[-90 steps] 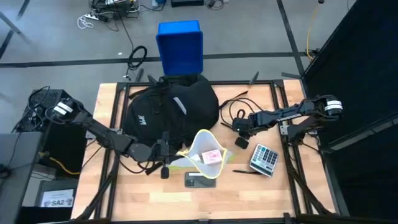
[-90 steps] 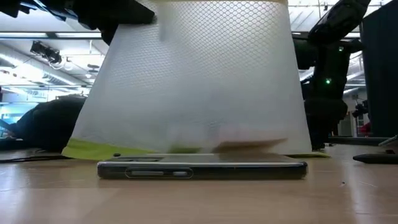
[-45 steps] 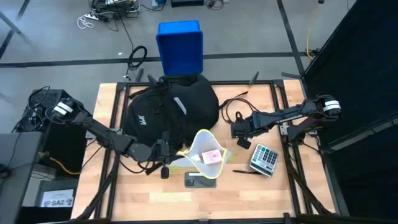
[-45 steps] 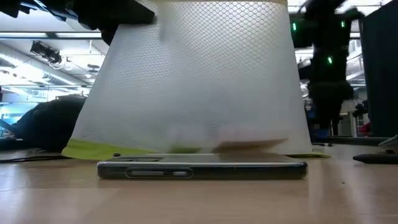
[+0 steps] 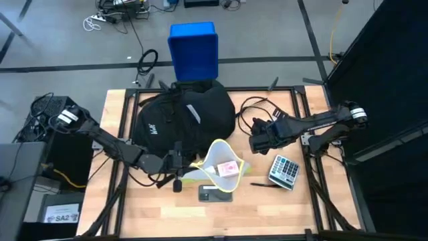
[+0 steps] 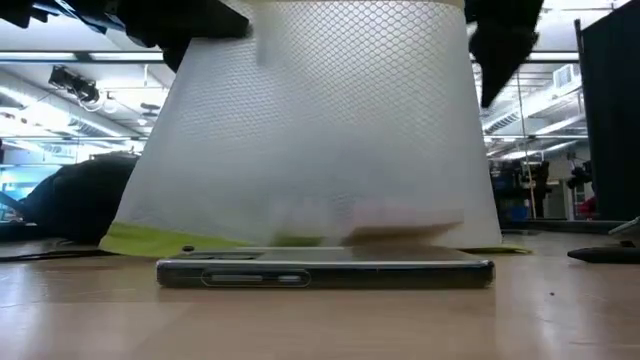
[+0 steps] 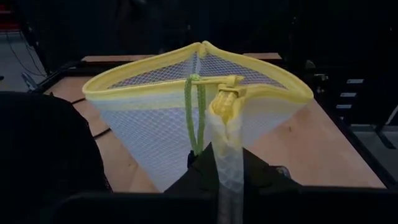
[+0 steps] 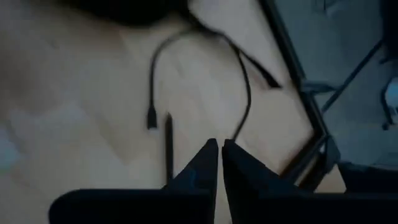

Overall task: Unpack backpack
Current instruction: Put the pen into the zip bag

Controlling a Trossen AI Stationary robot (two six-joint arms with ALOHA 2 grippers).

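Backpack (image 5: 184,115) lies at the back-centre of the desk (image 5: 160,214), black, label and logo up, straps trailing toward the front. Blue box (image 5: 194,50) sits on the floor just behind the desk, beyond the backpack.

Left gripper (image 5: 179,163) is at the front edge of the backpack, fingers (image 7: 261,177) clamped on the yellow-edged rim of a white mesh pouch (image 5: 221,164). Pouch stands open like a cone in front of the backpack; a pink item (image 5: 228,169) shows inside it. In the left wrist view the yellow rim, a green cord (image 7: 196,112) and a zipper pull hang just ahead of the fingers.

Phone (image 6: 325,271) lies flat on the desk just in front of the pouch, touching or nearly touching its lower edge; the low view shows it edge-on with the mesh rising behind it.

Right gripper (image 5: 257,142) hovers over the desk right of the backpack, near a black cable (image 5: 253,114). Its fingers (image 8: 205,165) are together, holding nothing. Cable loops on the wood ahead of them.

Calculator (image 5: 283,171) lies right of the pouch, a black pen (image 5: 261,185) just left of it.
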